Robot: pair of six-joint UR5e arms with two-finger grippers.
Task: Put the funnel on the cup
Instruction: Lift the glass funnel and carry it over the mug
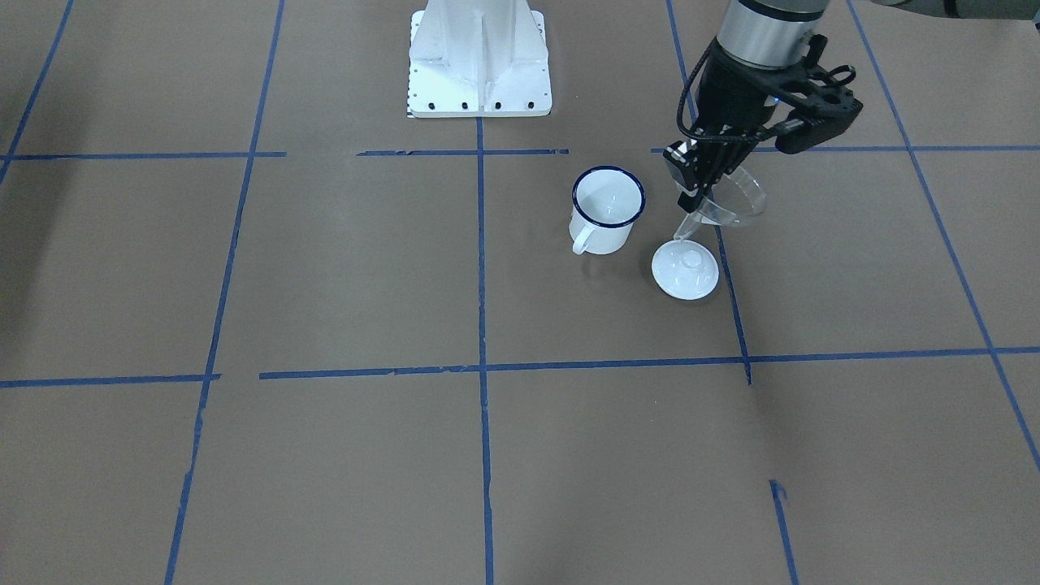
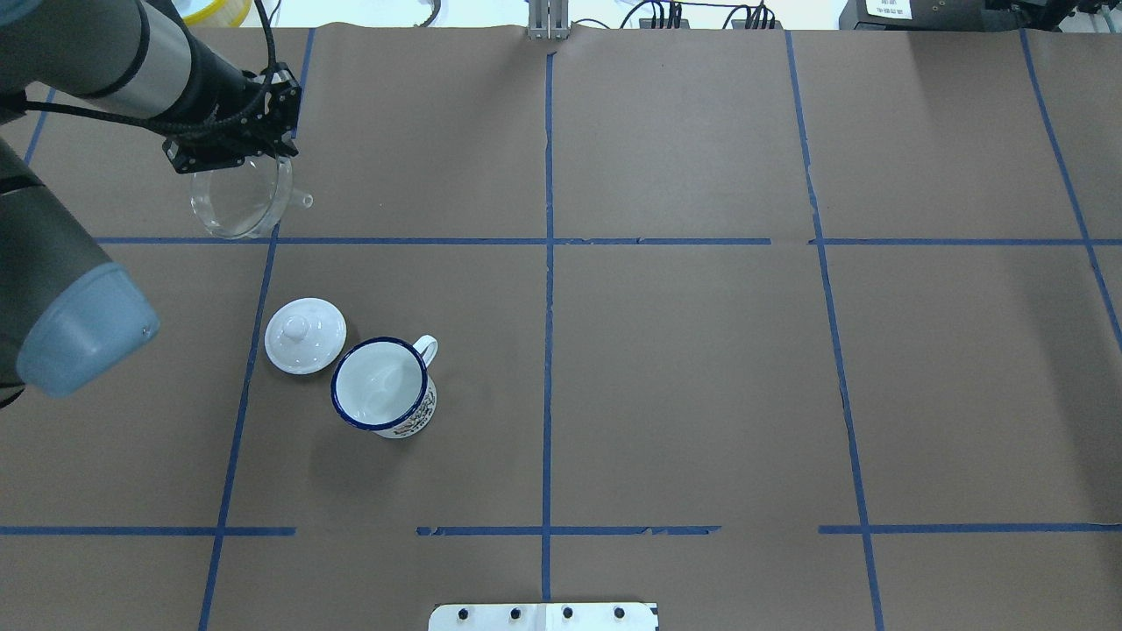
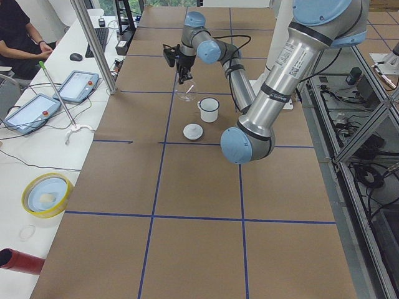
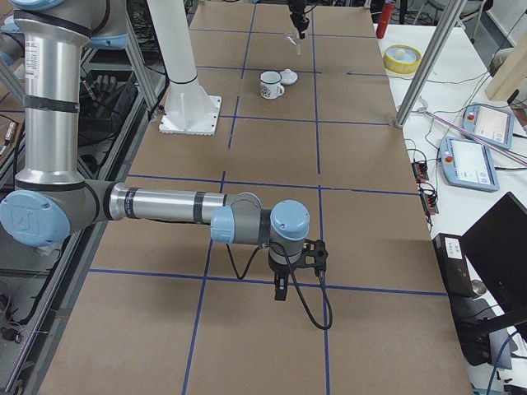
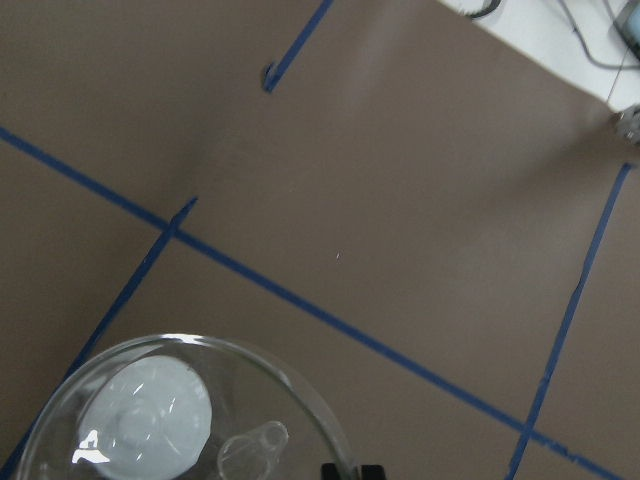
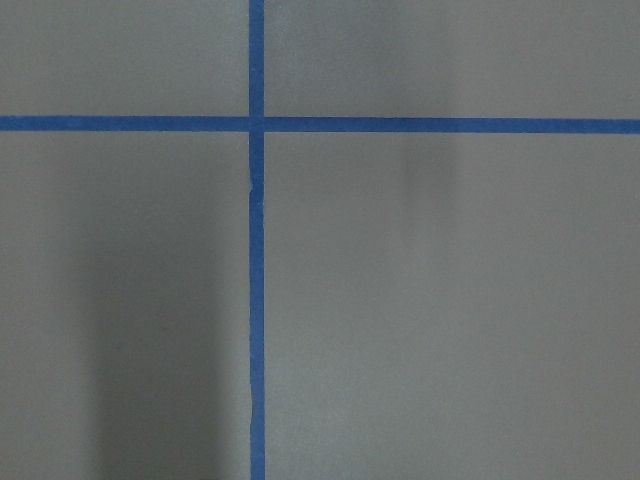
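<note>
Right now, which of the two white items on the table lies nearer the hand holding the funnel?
The flat round lid with a knob, not the blue-rimmed mug: it lies on the mug's side toward the left hand and its clear funnel.

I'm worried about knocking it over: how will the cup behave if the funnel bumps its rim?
The cup looks empty and thin-walled, so probably light, apt to slide on the paper. It stands upright, about as wide as tall, so tipping seems unlikely.
</note>
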